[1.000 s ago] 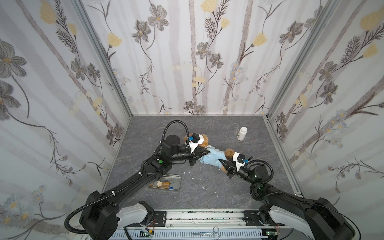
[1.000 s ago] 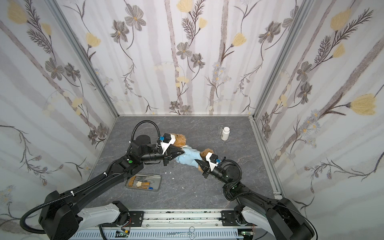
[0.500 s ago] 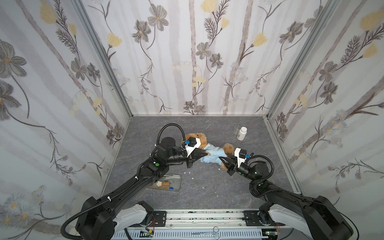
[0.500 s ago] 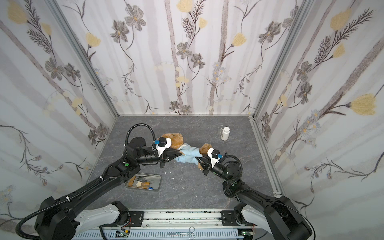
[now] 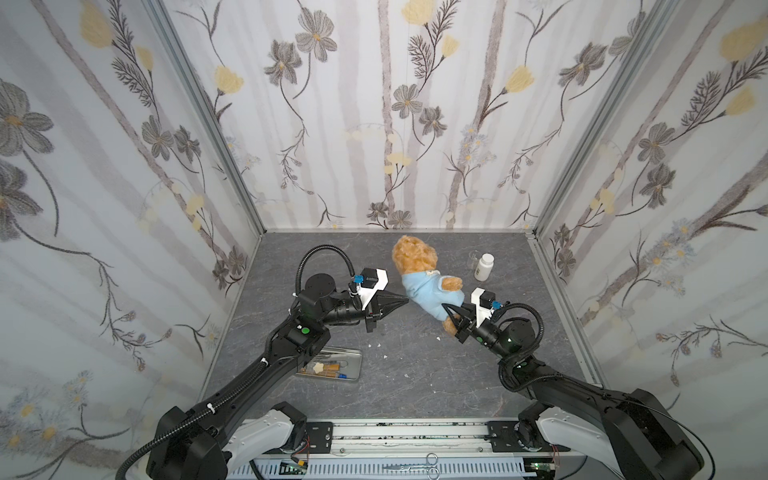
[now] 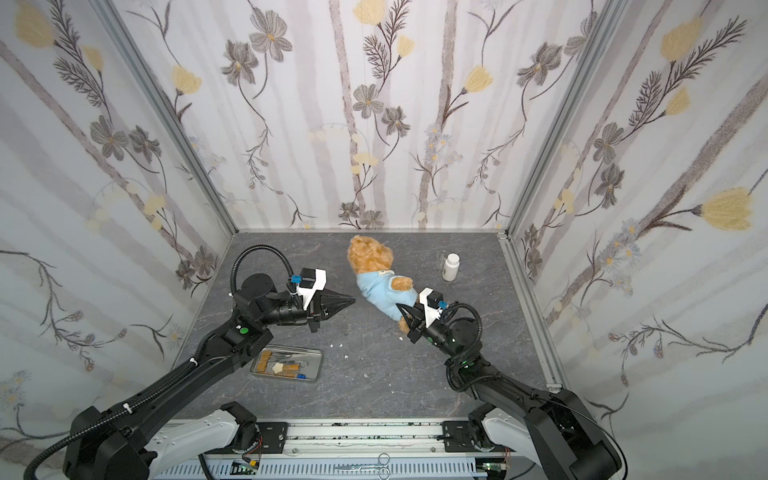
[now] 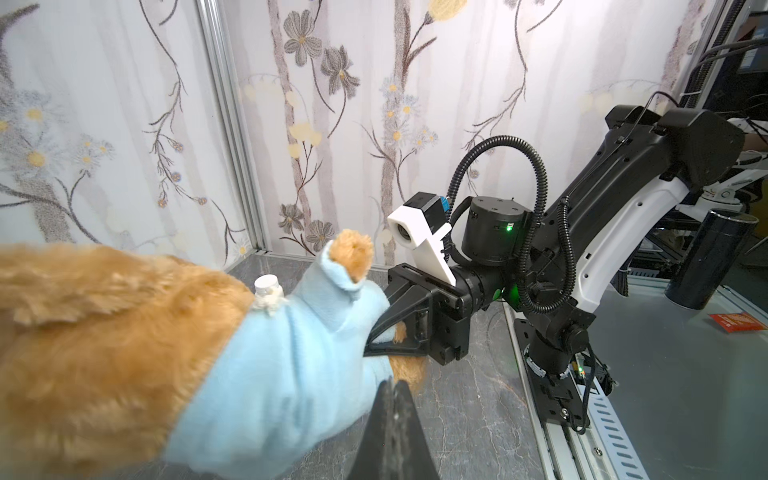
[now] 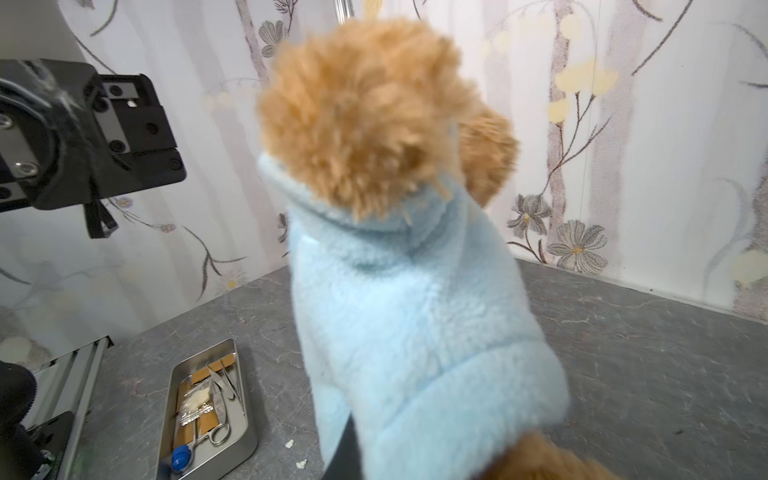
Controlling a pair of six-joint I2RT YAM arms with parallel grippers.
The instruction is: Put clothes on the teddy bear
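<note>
The teddy bear (image 5: 415,257) is propped up at the middle back, head toward the rear wall, wearing a light blue shirt (image 5: 430,291); both top views show it (image 6: 370,257). One furry arm sticks out of a sleeve (image 7: 353,257). My left gripper (image 5: 405,300) is shut, its tips (image 7: 392,386) at the shirt's side edge with nothing seen between them. My right gripper (image 5: 445,308) is shut on the shirt's lower hem by the bear's legs. In the right wrist view the shirt (image 8: 415,332) covers the jaws and only one dark finger (image 8: 345,453) shows.
A metal tray (image 5: 357,365) with several small tools lies front left under the left arm. A white bottle (image 5: 483,266) and a small clear beaker (image 5: 471,259) stand at the back right. White crumbs (image 5: 376,345) dot the grey tabletop. Scissors (image 5: 411,457) lie on the front rail.
The bear has swung from lying across the table to head-up toward the back wall. My right gripper moved toward the back with the hem. My left gripper drew back slightly leftward.
</note>
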